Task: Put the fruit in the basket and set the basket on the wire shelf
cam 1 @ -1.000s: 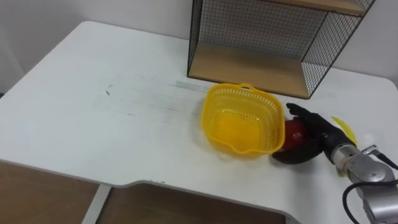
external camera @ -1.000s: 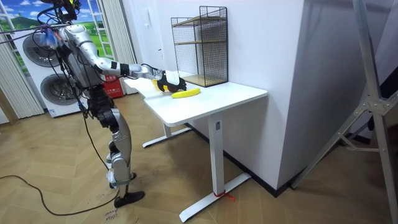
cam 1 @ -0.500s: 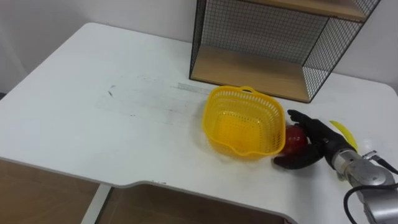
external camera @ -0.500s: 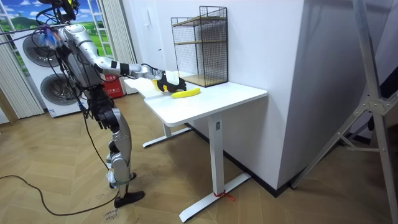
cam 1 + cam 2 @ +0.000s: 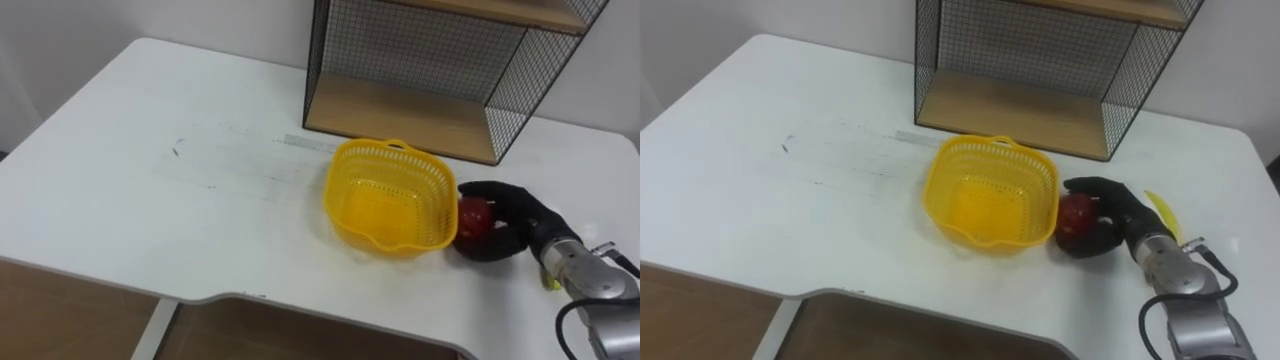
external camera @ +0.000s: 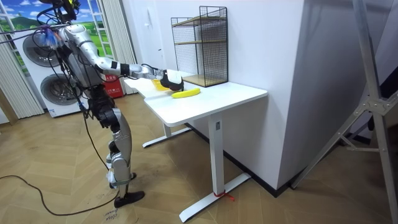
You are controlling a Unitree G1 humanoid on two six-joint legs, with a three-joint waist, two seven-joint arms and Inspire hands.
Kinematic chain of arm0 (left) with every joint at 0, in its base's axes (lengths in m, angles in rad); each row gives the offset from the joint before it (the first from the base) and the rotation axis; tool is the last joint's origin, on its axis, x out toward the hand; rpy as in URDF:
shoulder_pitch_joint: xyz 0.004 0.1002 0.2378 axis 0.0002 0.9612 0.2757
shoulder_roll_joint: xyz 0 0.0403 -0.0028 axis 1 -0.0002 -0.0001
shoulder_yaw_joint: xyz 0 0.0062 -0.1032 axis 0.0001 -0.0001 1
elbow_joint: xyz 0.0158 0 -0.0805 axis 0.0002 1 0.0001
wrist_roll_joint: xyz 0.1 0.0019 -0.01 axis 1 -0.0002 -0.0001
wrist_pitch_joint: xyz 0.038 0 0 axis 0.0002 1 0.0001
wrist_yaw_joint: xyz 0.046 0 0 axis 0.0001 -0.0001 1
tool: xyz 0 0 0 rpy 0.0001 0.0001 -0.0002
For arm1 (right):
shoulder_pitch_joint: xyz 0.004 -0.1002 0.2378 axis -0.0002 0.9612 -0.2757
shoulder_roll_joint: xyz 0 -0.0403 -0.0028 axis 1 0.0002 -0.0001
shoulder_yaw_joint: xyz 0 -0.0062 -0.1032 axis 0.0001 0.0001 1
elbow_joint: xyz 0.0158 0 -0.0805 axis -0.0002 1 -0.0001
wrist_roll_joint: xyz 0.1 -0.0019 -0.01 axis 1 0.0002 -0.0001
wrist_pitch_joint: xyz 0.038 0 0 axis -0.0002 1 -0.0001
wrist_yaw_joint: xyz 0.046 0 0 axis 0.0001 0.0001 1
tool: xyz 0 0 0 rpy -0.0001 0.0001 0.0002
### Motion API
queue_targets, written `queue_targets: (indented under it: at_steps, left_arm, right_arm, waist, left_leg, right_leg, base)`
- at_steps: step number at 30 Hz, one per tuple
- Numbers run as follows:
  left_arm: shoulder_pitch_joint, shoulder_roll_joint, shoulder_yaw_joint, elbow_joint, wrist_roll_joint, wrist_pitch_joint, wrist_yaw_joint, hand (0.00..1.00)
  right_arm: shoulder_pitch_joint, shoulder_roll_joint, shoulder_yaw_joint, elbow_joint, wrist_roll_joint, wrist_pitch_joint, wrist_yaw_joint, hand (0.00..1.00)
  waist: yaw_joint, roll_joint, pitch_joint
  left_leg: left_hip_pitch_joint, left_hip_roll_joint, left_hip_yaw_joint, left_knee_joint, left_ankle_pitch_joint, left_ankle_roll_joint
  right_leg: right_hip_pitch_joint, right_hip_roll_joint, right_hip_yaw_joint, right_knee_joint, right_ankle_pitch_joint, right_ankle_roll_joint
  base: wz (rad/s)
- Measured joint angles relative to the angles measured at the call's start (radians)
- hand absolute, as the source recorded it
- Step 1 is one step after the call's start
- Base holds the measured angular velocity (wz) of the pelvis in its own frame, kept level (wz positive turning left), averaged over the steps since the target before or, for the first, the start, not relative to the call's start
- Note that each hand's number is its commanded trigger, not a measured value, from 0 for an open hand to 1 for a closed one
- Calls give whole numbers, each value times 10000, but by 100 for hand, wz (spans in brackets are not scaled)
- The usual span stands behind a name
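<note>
White worktop point(image 5: 150, 200) against a white wall, wood-look floor around it in the room view, washing machines point(image 6: 43, 87) behind the robot at the room view's left. Robot stands upright at the worktop's end on the room view's left, right arm stretched out over the surface.

Wire shelf point(image 5: 400, 115) sits at the far edge of the worktop: black mesh sides, wooden boards, lowest board down on the surface. Yellow basket point(image 5: 352, 152) stands upright, open side up, just in front of the shelf and apart from it, near mid-worktop.

Red fruit point(image 5: 473, 217) is outside the basket, on the robot's right of it, touching or just beside the basket's outer wall; cannot tell which. Right hand point(image 5: 515, 220), black, comes in from the lower right and is still mostly open round the red fruit, just starting to close, fingers curled over its top and far side, thumb low near the surface. Cannot tell if the fruit rests on the worktop or is just off it.

Banana point(image 5: 1162, 212) lies on the worktop behind the right hand, mostly hidden by it in the eye views. In the room view it lies flat, just beside the hand, toward the room view's right. Banana is also outside the basket and apart from the shelf.
</note>
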Motion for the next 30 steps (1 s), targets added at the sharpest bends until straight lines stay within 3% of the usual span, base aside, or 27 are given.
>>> queue_targets:
  at_steps: [30]
  left_arm:
    - [-60, 3, 12, -2, 1, 10, 34, 0]
  right_arm:
    - [0, 34, -54, 476, 319, -101, -186, 100]
  waist:
    - [-126, 10, -16]
  left_leg:
    - [20, -5, 11, -13, -2, 1]
  right_leg:
    - [53, -3, 10, 15, 8, 6]
  base:
    - [0]
